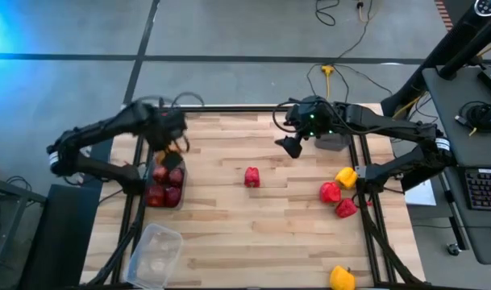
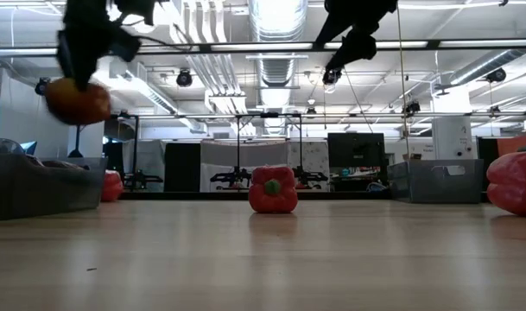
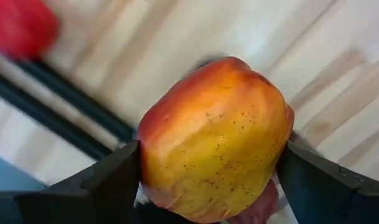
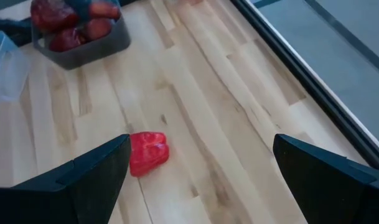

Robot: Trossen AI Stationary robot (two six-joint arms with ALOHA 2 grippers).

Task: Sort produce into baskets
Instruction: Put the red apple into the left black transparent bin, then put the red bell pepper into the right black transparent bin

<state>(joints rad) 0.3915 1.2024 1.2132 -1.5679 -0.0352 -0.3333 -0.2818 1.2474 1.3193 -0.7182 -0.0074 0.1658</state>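
My left gripper (image 1: pixel 172 150) is shut on a yellow-orange fruit with a red blush (image 3: pixel 211 140), above the far end of a dark tray (image 1: pixel 151 174) that holds several maroon and red fruits. In the low view the fruit (image 2: pixel 77 102) hangs well above the table. My right gripper (image 1: pixel 292 146) is open and empty, high above the table's far middle. A red pepper (image 1: pixel 251 177) stands on the table at the centre and also shows in the right wrist view (image 4: pixel 149 152). A clear tub (image 1: pixel 155 254) sits at the near left. My left gripper pinches the yellow-orange fruit's two opposite sides (image 3: pixel 153 163) between its two fingers (image 3: pixel 114 180). The fingers come from above, pointing down. The fruit is lifted clear, hanging below the gripper over the dark tray.
A yellow pepper (image 1: pixel 346 176) and two red peppers (image 1: pixel 330 192) (image 1: pixel 346 208) lie near the right edge. Another yellow pepper (image 1: pixel 340 278) lies at the near right. A grey tray (image 1: pixel 332 142) stands at the far right under my right arm.
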